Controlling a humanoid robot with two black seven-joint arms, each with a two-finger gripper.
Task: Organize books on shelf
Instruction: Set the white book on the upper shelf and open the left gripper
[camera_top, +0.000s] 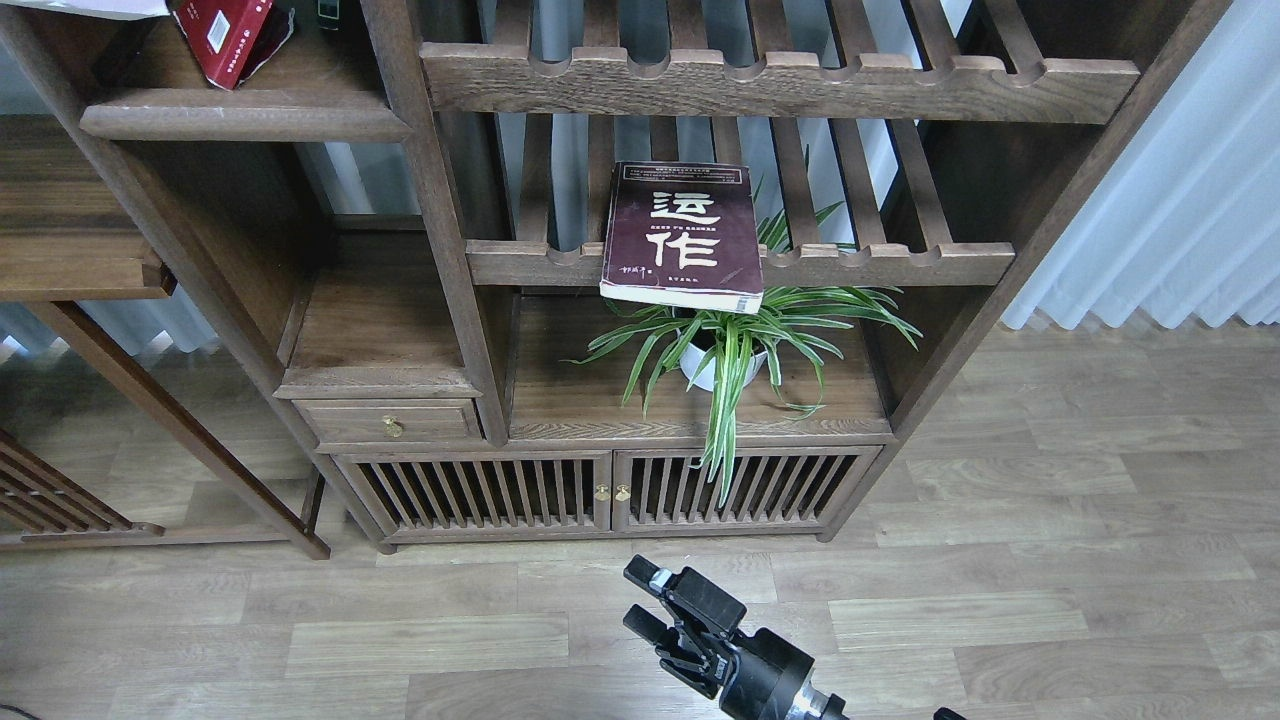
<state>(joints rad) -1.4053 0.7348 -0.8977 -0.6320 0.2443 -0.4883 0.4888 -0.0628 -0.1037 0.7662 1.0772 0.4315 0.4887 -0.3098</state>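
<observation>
The dark maroon book with big white characters lies flat on a slatted rack, its near edge hanging over the notched front rail. The red book leans on the solid dark-brown shelf at the top left. A sliver of the white book shows at the top left edge, above that shelf. My right gripper is low at the bottom centre above the floor, open and empty, far from the books. My left gripper is out of view.
A potted spider plant stands on the cabinet top under the maroon book. Slatted racks fill the bookcase's right bay. A small drawer and slatted doors are below. A low wooden table stands at left.
</observation>
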